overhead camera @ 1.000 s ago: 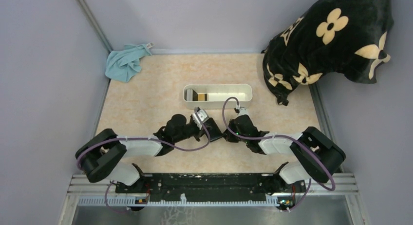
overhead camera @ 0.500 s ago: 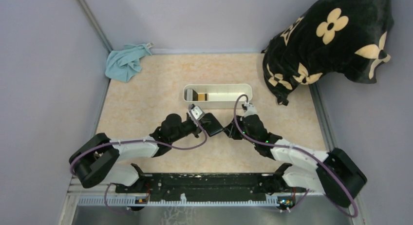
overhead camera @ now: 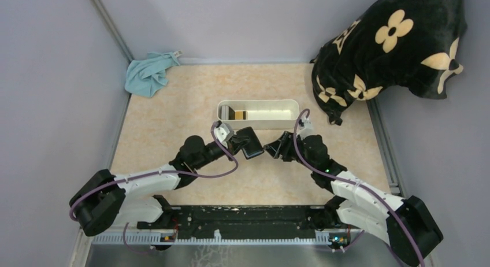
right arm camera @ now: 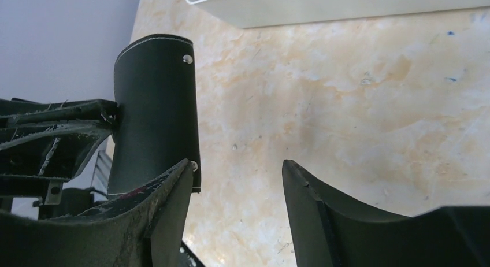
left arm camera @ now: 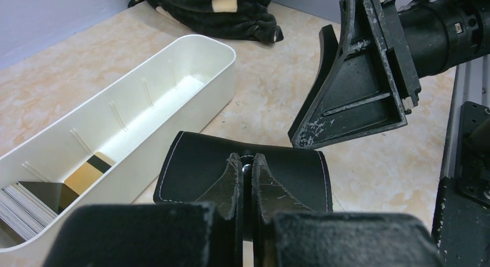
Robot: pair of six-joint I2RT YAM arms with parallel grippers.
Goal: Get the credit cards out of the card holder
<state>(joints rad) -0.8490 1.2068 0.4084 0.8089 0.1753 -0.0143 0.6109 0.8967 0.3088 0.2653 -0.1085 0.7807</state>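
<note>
The card holder (overhead camera: 251,143) is a black folded wallet held off the table, its outer side toward both wrist cameras and its inside hidden. My left gripper (overhead camera: 241,141) is shut on the card holder (left arm camera: 190,171), with the fingertips (left arm camera: 234,173) pinching its near edge. My right gripper (overhead camera: 271,149) stands open just right of the card holder (right arm camera: 153,111), one finger (right arm camera: 173,200) overlapping its lower corner and nothing between the jaws. A stack of credit cards (left arm camera: 32,204) lies in the left end of the white tray (overhead camera: 271,123). No card shows at the holder.
The white oblong tray (left arm camera: 190,96) stands just behind the grippers. A black flowered cushion (overhead camera: 393,44) fills the back right corner. A light blue cloth (overhead camera: 149,74) lies at the back left. Grey walls close in the table's sides.
The right gripper has gone from shut to open, and its elbow has swung out to the right. Both grippers and the card holder have risen.
</note>
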